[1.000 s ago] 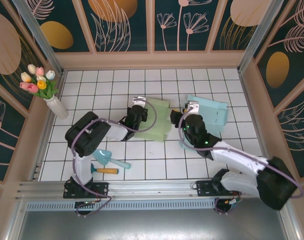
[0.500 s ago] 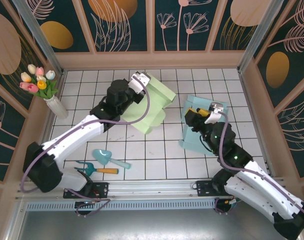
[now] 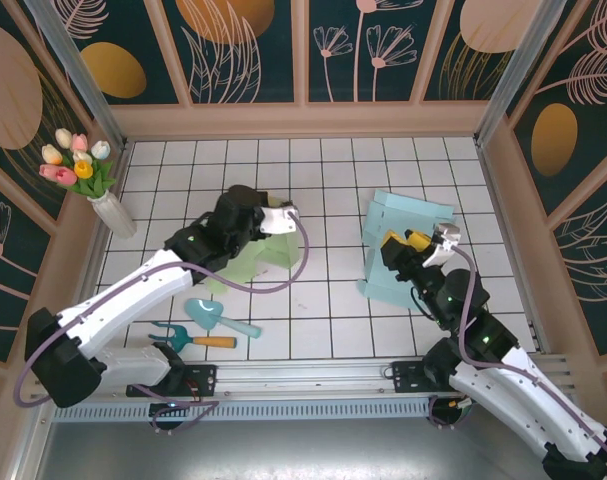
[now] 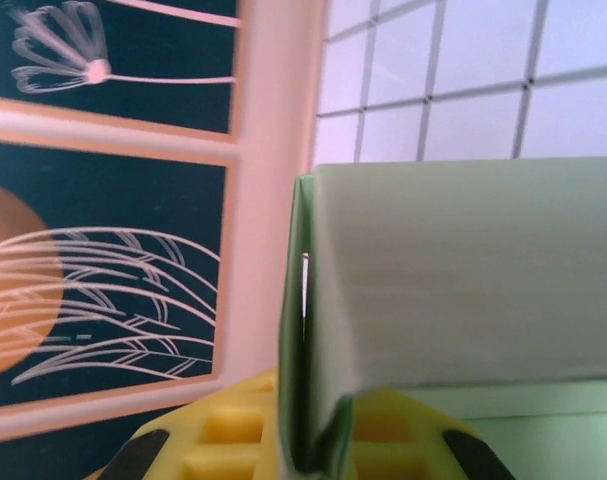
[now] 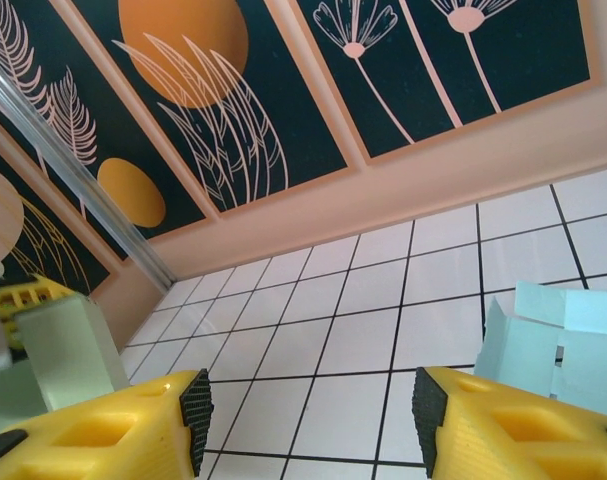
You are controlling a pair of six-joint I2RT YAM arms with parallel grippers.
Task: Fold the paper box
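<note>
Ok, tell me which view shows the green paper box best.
Left wrist: the green paper box looms close, its folded edge pinched between the yellow fingers. Top external has it partly hidden under the left arm; right wrist catches a pale corner at the left edge.

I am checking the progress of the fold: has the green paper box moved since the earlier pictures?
Yes. The green paper box, held by the left fingers, has shifted left in the top view, closer to the vase.
</note>
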